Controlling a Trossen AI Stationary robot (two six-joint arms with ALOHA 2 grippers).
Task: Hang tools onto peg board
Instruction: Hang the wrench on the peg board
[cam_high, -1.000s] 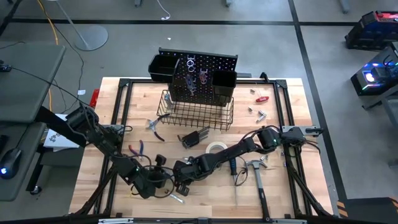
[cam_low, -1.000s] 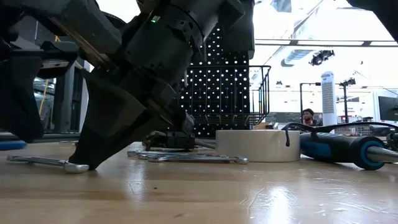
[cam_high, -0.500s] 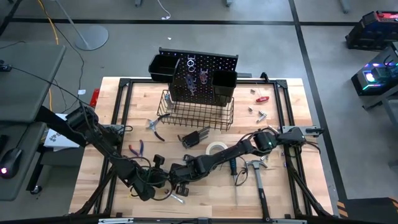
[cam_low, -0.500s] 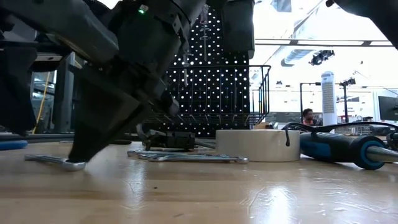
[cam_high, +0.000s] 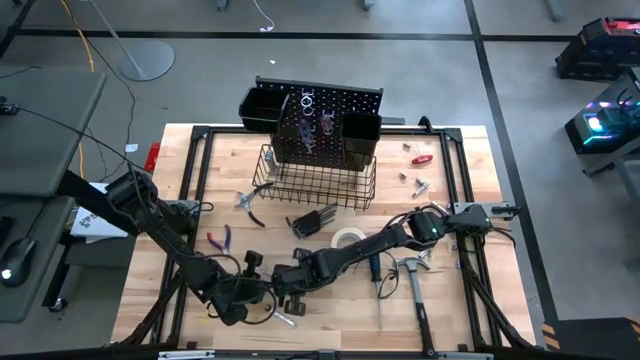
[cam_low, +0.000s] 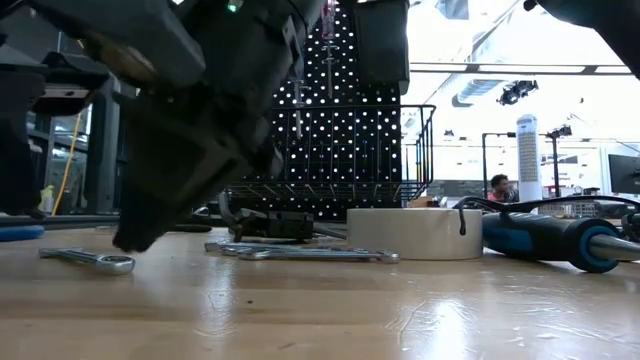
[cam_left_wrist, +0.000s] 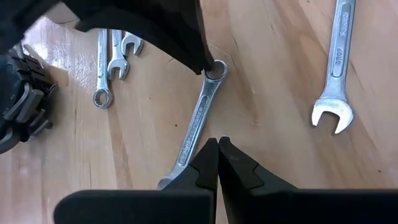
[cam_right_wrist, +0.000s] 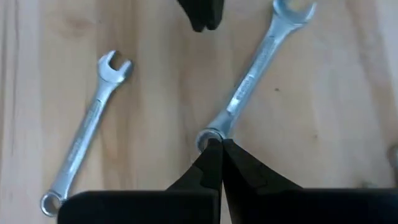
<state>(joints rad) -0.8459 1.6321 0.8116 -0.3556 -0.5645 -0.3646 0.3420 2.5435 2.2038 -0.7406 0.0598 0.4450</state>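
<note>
Light: bright, even overhead.
Glare: windows at 2 o'clock wash out the low view; tabletop (cam_low: 400, 310) sheen.
Blur: near arm.

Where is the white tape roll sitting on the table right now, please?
In the high view, the white tape roll lies flat on the table's middle, just in front of the peg board's wire basket, beside the right arm's forearm.
</note>
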